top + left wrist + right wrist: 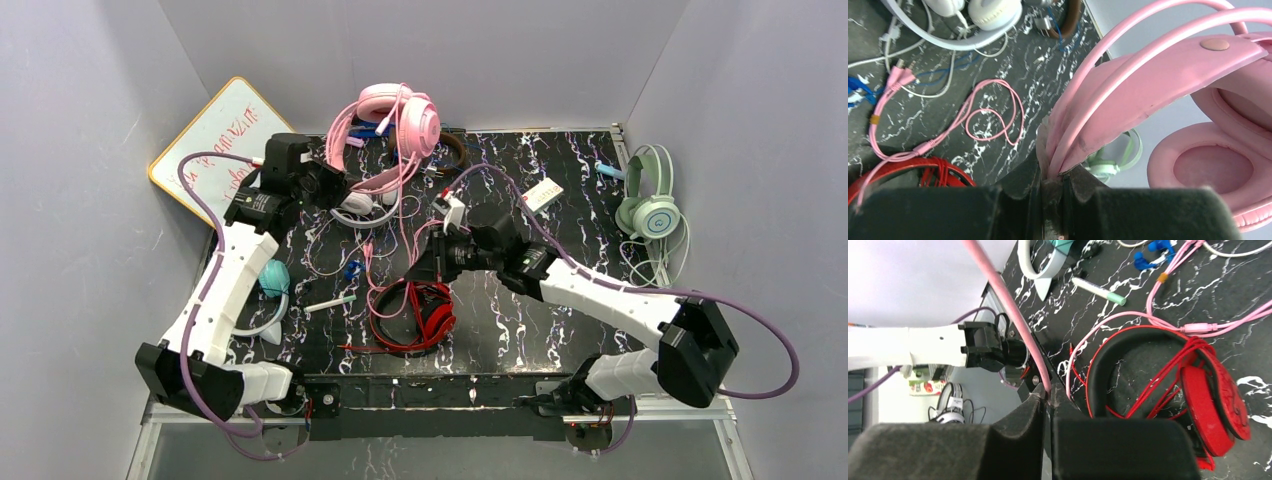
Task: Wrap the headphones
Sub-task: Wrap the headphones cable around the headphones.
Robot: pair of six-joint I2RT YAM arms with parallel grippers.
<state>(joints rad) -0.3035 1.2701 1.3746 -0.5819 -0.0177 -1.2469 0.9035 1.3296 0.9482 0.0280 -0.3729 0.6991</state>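
Note:
My left gripper (335, 186) is shut on the headband of the pink headphones (400, 115) and holds them lifted at the table's back. The left wrist view shows the headband (1148, 75) pinched at my left gripper (1063, 172). My right gripper (422, 262) is shut on the pink cord (998, 285), which runs up from my right gripper (1048, 399). More pink cord (993, 112) lies looped on the table. The red headphones (425, 315) lie at front centre with the cord wound on them. White (365, 205), teal (273, 278), brown (455, 150) and mint green (650, 205) headphones lie around.
A whiteboard (215, 135) leans at the back left. A small white box with a red label (543, 193) lies right of centre. A marker (330, 302) and a blue earphone piece (352, 270) lie near the red headphones. Loose white cords cross the black marbled table (560, 300).

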